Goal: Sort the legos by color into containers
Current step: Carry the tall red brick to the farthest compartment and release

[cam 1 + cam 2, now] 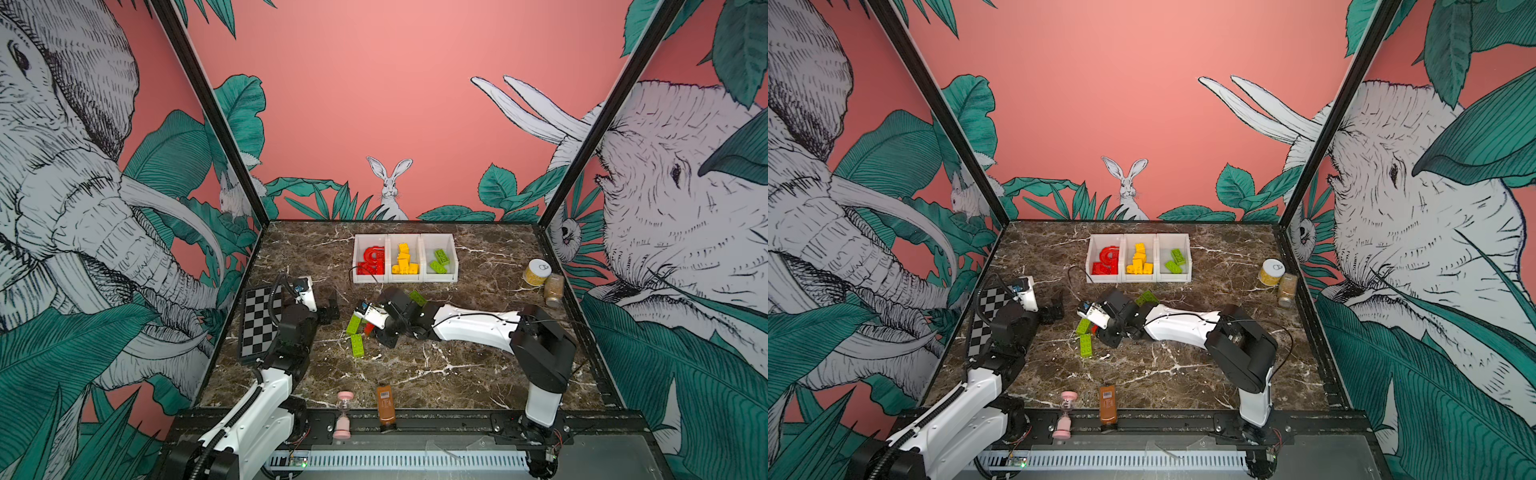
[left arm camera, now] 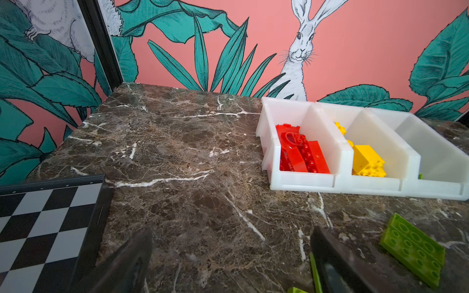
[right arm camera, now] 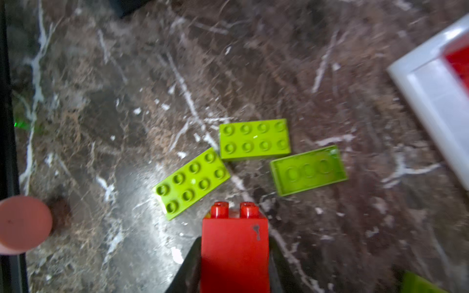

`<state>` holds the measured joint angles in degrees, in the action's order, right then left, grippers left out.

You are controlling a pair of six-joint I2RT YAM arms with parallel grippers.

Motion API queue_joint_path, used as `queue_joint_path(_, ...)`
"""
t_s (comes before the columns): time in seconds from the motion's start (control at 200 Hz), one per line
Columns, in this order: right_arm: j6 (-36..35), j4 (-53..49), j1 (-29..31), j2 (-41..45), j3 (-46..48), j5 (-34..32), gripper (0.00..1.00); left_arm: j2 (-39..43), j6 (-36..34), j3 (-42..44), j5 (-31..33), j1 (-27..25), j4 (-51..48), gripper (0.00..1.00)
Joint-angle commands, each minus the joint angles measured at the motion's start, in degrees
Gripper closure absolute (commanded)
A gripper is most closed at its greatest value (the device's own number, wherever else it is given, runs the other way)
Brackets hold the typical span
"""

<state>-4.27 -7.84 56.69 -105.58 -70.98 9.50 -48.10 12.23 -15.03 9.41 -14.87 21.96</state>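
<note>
My right gripper (image 3: 234, 266) is shut on an upright red lego brick (image 3: 234, 248), both fingers pressed to its sides, low over the table centre (image 1: 368, 328). Beyond it lie three lime green legos: two studs-up (image 3: 254, 139) (image 3: 191, 183) and one upside down (image 3: 308, 170). In both top views a further green brick (image 1: 417, 297) (image 1: 1147, 297) lies behind the right wrist. The three white containers (image 1: 405, 277) (image 1: 1138, 277) (image 2: 304, 181) stand at the back, holding red (image 1: 371, 262), yellow (image 1: 404, 262) and green (image 1: 439, 261) legos. My left gripper (image 2: 231, 236) (image 1: 332, 309) hangs open and empty over bare marble.
A checkered board (image 1: 257, 324) lies at the left edge beside the left arm. A pink hourglass (image 1: 344, 415) and a brown bottle (image 1: 385, 407) stand at the front edge. Two jars (image 1: 537, 272) (image 1: 554, 289) sit at the back right.
</note>
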Motion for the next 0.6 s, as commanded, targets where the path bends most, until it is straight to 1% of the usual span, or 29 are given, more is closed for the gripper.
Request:
queue_joint_path(0.0, 3.8, 3.9, -3.0, -0.4, -5.3, -5.0, 0.75, 0.1, 0.3, -0.9, 1.6, -0.2, -1.0, 0.02)
queue_joint_path(0.13, 6.1, 3.8, -5.6, -5.7, -13.5, -9.3, 0.75, -0.4, 0.5, -1.1, 1.5, -0.2, -1.0, 0.02)
queue_joint_path(0.355, 10.4, 4.4, -9.1, -15.3, -27.5, -13.2, 0.73, -2.4, 1.0, -1.4, 1.0, -0.2, -0.2, 0.02)
queue_joint_path(0.46, 11.6, 4.7, -9.9, -18.8, -32.4, -14.8, 0.73, -2.7, 1.2, -1.7, 0.9, -0.3, -0.6, 0.02)
queue_joint_path(0.595, 11.4, 4.2, -10.3, -22.3, -36.9, -15.7, 0.72, -2.2, 1.0, -1.4, 0.9, -0.2, -0.3, 0.02)
